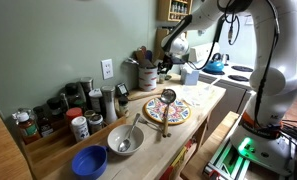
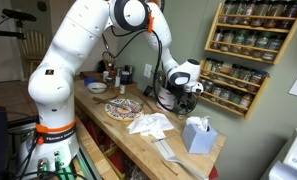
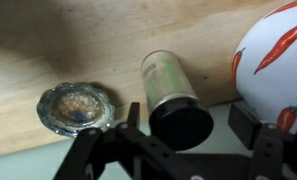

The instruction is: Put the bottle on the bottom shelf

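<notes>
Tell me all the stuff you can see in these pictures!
Bottle: one, pale green with a black cap, between the gripper's fingers.
Little dish: one, shiny silver, beside the bottle.
Jar: one, white with red chillies, on the bottle's other side.
Spice racks: two, brown wood, on the wall, lined with small jars.
Plate: one, colourful pattern, on the wooden counter.
Blue bowl: one, near end of the counter.
White bowl: one, next to the blue bowl.
Tissue box: one, light blue, on the counter.
Kettle: one, blue, far end.
Robot arm: one, white.
Gripper: one, black, open.
</notes>
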Action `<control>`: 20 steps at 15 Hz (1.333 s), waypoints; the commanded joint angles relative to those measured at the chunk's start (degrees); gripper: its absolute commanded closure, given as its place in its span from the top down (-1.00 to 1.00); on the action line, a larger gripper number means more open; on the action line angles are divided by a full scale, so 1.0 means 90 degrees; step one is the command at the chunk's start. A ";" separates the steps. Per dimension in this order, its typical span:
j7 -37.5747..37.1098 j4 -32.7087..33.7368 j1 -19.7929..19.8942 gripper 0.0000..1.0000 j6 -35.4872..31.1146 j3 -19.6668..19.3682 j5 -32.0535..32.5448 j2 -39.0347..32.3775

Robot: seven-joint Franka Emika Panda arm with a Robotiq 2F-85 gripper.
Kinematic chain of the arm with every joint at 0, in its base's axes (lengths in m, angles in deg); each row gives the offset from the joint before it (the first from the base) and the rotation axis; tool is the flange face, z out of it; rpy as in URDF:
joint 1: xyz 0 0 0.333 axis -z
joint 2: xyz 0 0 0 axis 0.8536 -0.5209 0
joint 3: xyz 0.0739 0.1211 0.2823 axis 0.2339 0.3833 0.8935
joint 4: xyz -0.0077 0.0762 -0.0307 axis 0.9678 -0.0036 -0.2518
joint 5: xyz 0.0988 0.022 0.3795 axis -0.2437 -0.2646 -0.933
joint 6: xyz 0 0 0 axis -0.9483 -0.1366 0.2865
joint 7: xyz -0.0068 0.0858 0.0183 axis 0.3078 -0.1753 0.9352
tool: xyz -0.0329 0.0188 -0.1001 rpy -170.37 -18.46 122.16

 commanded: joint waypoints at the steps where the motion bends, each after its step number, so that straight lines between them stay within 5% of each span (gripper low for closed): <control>1: -0.0005 -0.0099 0.0083 0.16 -0.0182 0.0084 -0.0065 -0.0020; 5: -0.0281 -0.0220 -0.0071 -0.40 0.0007 -0.0176 0.0323 0.0158; 13: 0.0119 -0.1040 0.0088 -0.40 0.0320 -0.0219 0.0382 0.1236; 20: 0.0453 -0.1783 -0.0085 -0.40 0.1142 -0.0674 0.0527 0.2589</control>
